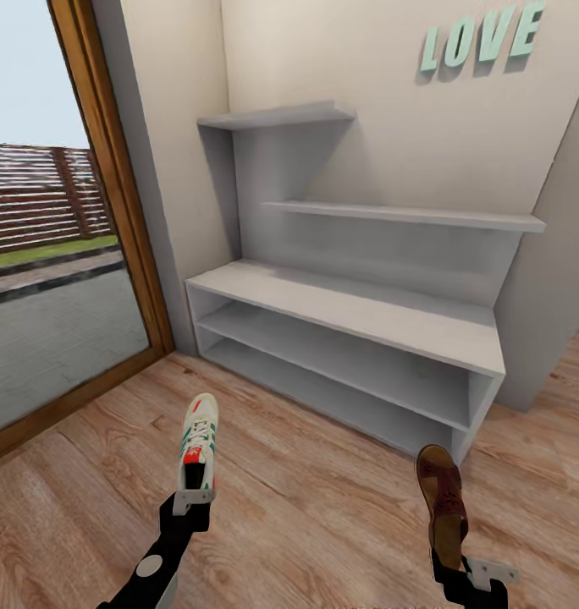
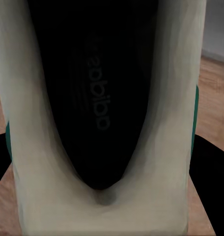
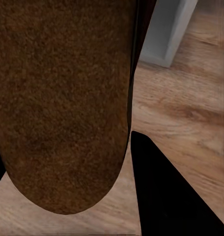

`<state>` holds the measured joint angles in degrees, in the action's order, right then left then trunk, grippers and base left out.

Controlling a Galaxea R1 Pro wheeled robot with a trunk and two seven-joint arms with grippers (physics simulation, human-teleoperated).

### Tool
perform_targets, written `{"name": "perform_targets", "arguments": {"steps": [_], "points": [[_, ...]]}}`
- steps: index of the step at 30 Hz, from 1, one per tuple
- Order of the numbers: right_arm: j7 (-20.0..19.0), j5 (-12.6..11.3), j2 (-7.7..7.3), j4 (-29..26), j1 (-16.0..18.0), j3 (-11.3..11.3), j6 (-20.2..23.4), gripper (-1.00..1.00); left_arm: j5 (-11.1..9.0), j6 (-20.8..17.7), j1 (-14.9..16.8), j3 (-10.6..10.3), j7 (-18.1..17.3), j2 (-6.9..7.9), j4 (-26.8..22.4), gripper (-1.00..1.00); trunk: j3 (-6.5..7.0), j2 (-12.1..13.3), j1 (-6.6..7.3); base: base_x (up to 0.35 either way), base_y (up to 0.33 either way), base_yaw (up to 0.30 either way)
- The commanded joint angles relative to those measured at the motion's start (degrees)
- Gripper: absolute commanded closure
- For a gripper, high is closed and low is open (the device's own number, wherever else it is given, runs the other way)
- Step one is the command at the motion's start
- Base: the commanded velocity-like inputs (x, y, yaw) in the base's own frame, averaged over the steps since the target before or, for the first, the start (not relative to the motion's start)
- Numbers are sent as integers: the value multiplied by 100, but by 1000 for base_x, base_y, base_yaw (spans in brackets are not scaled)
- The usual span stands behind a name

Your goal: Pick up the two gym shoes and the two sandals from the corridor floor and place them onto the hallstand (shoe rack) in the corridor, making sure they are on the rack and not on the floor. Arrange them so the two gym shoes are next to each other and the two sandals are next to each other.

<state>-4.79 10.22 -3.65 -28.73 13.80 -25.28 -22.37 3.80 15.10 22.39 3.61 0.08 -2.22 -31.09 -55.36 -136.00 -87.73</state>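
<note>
Low in the frame, left end effector grips a gym shoe at the heel and right end effector grips a sandal, both pointing lengthwise up-frame toward the grey hallstand.

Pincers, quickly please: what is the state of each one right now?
Left pincer: closed on the sneaker, held at its heel.
Right pincer: closed on the sandal, held at its heel end.

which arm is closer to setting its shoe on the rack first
Right, probably. Its sandal hangs just before the hallstand's near corner, while the left end effector's gym shoe has more bare floor ahead.
</note>
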Motion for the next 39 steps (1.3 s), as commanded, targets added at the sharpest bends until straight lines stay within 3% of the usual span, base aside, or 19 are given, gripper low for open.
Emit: {"name": "perform_targets", "arguments": {"steps": [1, 10, 39], "points": [[-48, 16, 5, 6, 8, -47, -19, 100, 40, 19, 2, 31, 1, -3, 1, 100, -5, -2, 1, 0, 24, -268], [-48, 15, 6, 5, 6, -47, -19, 100, 38, 19, 2, 34, 1, 2, -2, 100, -5, -2, 1, 38, 183, -268], [-48, 15, 6, 0, 7, -47, -21, 100, 42, 25, -67, 34, 1, -3, -3, 100, -5, -2, 1, 1, 4, -267]]}}
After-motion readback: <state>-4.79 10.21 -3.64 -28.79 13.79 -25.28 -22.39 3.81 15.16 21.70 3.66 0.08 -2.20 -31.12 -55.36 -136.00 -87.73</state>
